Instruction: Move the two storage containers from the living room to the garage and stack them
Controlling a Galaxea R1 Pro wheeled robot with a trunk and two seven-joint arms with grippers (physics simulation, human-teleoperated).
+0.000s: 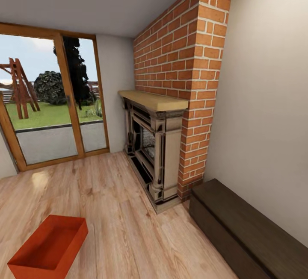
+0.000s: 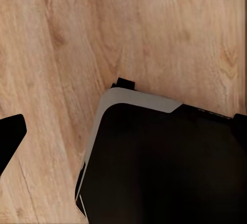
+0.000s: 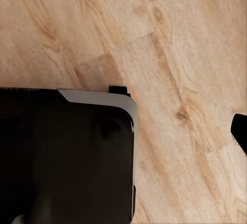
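Observation:
One red-orange storage container (image 1: 48, 248) stands open-topped on the light wood planks of the living room (image 1: 111, 193), at the lower left of the head view. The second container, the garage and its floor are out of view. My left gripper (image 2: 123, 131) hangs over the planks; one black fingertip (image 2: 10, 139) shows at the frame's edge, far from the other side, with nothing between. My right gripper (image 3: 123, 131) also hangs over bare planks, one fingertip (image 3: 240, 131) at the edge, holding nothing. Both look open.
A brick chimney with a fireplace (image 1: 156, 151) juts from the right wall. A low dark wooden bench (image 1: 244, 227) runs along the right wall. Wood-framed glass doors (image 1: 51, 99) stand at the left. My own black-and-grey base (image 2: 154, 162) sits below both wrists.

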